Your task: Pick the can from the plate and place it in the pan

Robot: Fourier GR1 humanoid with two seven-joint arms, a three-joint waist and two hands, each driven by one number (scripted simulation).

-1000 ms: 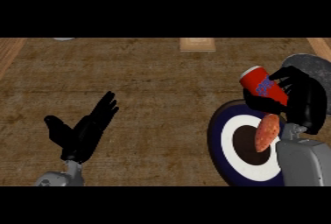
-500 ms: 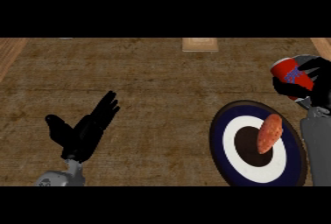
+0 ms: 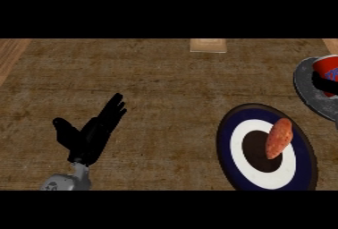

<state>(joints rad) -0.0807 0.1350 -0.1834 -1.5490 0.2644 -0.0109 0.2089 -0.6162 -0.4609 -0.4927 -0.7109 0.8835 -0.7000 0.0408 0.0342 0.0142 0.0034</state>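
In the head view, the red can [image 3: 327, 67] is sitting in the grey pan [image 3: 309, 91] at the right edge. The right hand [image 3: 328, 86] is showing only as a dark patch against the can, grip unreadable. The left hand [image 3: 92, 132] is resting open at lower left. A sweet potato [image 3: 278, 137] is lying on the plate [image 3: 231, 134].

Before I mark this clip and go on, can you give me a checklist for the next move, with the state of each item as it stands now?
1. Red can with blue markings is off the dark blue and white round plate: ok.
2. Can is over the grey round pan at the right edge: ok.
3. Can rests on the pan's floor: cannot tell, it is cut off by the edge.
4. Right hand has let go of the can: cannot tell, only a dark patch shows.
5. Left hand is open and away from the plate: ok.
6. Orange oblong food item lies on the plate: ok.
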